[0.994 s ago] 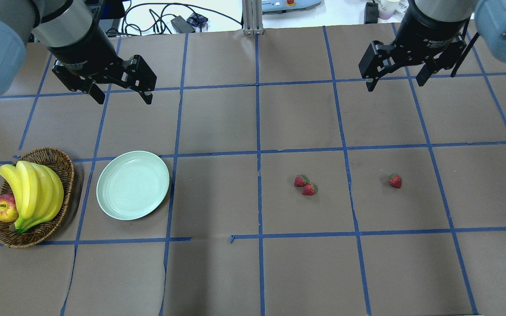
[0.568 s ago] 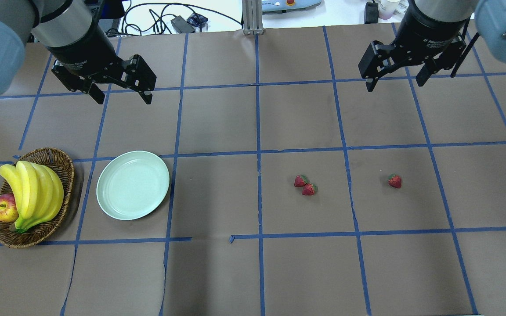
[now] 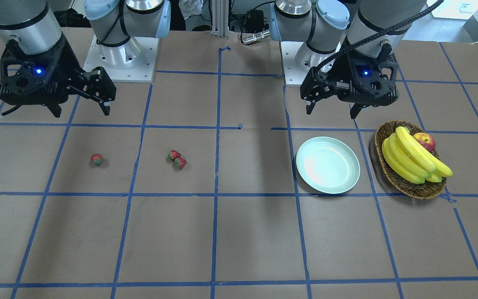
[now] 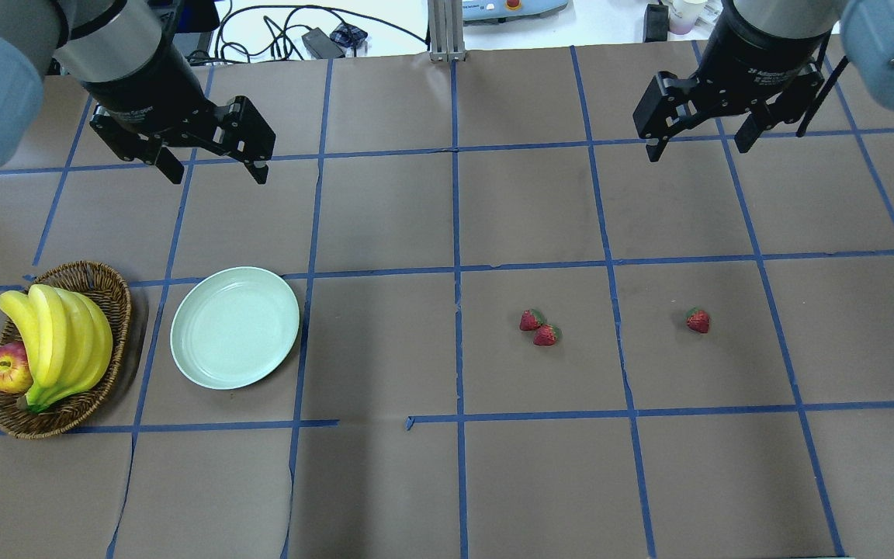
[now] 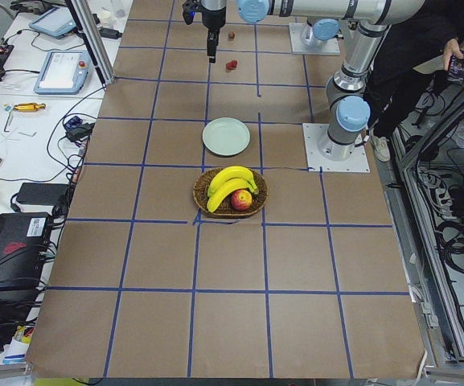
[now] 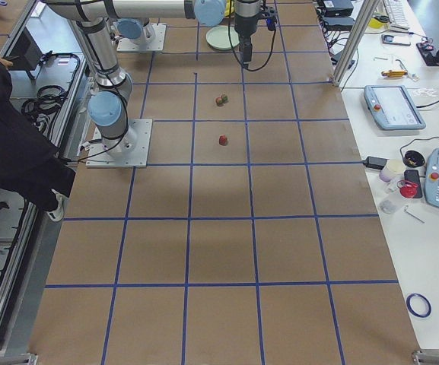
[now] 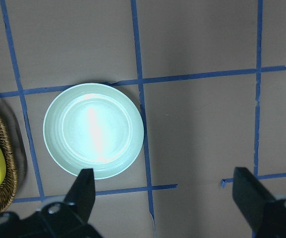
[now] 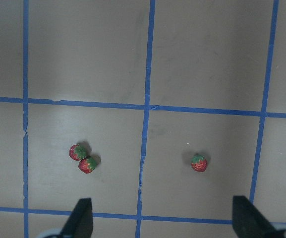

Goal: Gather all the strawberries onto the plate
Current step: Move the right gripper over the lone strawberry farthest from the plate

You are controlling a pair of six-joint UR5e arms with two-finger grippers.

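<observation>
Strawberries (image 4: 546,335), three small red toy ones with green leafy caps, are lying untouched on the table; neither claw is gripping anything. The right gripper (image 4: 697,149) is hanging above the table, black fingers spread wide and empty, pointing down. It is probably waiting there because all three berries are sitting on its half, in plain sight of its wrist camera. One pair (image 8: 83,158) is lying pressed close together just right of the centre tape line. The lone strawberry (image 4: 698,320) is sitting well apart from them, one grid square further right.

The left gripper (image 4: 220,175) is likewise hanging released and empty, above and behind the round shallow mint-white plate (image 4: 234,327). The plate is glossy, raised-rimmed and holding nothing. Beside it, apart, a brown woven wicker basket (image 4: 98,273) is holding smooth yellow bananas (image 4: 59,341) and a red-yellow apple (image 4: 7,369).

Matte brown paper (image 4: 385,481) with blue tape grid lines (image 4: 456,217) is covering the table. The berries are looking small, bumpy and rounded, so a narrow pinch from above is likely needed, and the paired ones are risking a nudge.
</observation>
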